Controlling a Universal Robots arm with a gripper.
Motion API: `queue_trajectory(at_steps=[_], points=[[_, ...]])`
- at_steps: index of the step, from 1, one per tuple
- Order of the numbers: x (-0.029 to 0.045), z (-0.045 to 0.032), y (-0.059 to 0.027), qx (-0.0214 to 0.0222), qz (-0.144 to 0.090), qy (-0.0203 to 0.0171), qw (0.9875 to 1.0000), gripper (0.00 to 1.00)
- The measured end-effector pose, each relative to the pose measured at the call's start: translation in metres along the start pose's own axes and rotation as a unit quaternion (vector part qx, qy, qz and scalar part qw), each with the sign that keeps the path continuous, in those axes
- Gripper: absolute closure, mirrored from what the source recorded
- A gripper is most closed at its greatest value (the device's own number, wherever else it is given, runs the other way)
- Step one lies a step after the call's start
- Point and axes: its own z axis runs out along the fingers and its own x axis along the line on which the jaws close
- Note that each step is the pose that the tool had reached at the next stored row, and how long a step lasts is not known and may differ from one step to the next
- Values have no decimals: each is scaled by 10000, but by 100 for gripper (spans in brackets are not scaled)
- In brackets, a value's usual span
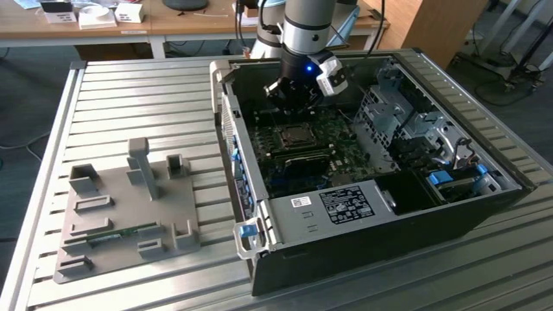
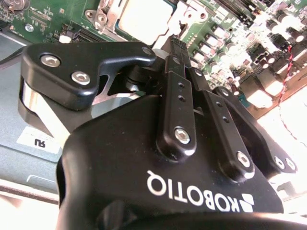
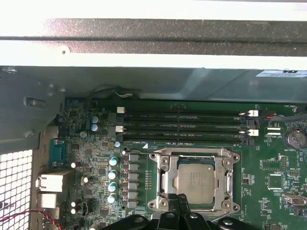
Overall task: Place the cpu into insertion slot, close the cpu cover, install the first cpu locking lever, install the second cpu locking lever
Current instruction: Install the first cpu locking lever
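Claw pinched, over cpu cover edge | cpu flat, face-up

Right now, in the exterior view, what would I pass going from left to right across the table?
Grey holder plate → blue latch on the computer case → cpu → metal drive cage.

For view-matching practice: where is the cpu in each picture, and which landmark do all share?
Exterior view: cpu in the open case, under the arm.
Second wrist view: pale square beyond the claw.
First wrist view: grey square beyond the claw.
Shared landmark: the cpu cover framing it.
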Motion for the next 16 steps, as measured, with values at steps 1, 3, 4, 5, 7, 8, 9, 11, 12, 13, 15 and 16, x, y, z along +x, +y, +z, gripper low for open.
queue_trajectory(at_steps=[1,3,4,5,7,8,9,11,12,13,15,16], points=[[0,0,0,0,0,0,10000,89],[0,-2,0,1,0,1,10000,89],[0,-2,0,1,0,1,10000,89],[1,-2,0,1,0,1,10000,89],[6,-4,0,2,1,-2,10000,89],[9,-4,0,2,0,-5,10000,89],[13,-3,0,2,-1,-9,10000,89],[21,-4,0,2,-1,-14,10000,89],[23,-3,1,2,-1,-16,10000,89],[26,-4,0,2,-1,-16,10000,89],[27,-4,0,2,-1,-16,10000,89],[28,-4,0,2,-1,-14,10000,89]])
